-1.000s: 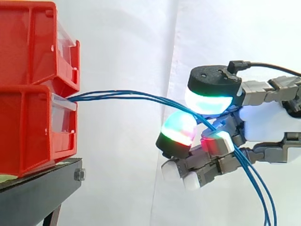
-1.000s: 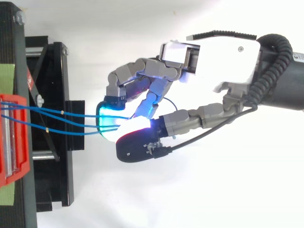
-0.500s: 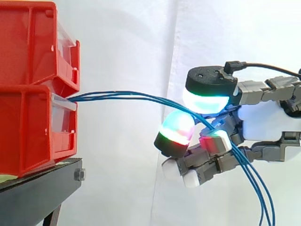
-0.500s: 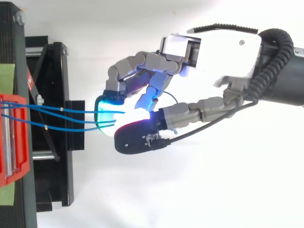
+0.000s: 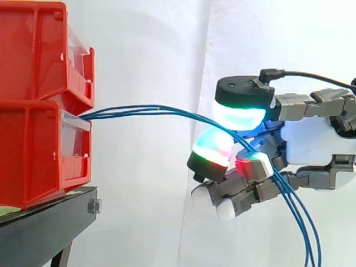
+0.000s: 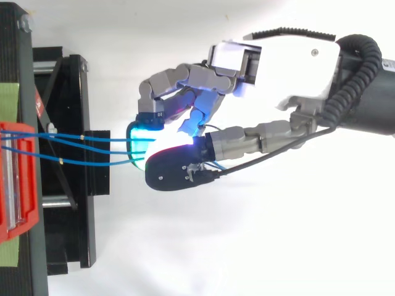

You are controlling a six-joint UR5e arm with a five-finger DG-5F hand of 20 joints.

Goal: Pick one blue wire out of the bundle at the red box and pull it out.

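The hand (image 5: 314,146) has its fingers curled round the blue wires (image 5: 133,109), which run through the air from the lower red box (image 5: 33,150) at the black stand's (image 5: 44,225) edge, so no wire is pulled out yet.

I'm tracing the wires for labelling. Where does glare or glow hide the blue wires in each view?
Side view: the blue wires read dark against the evenly lit white curtain, traceable up to the glowing pads of the hand. Top view: the pads' white-cyan glow washes out the wires where they enter the hand; the black stand beneath lowers contrast.
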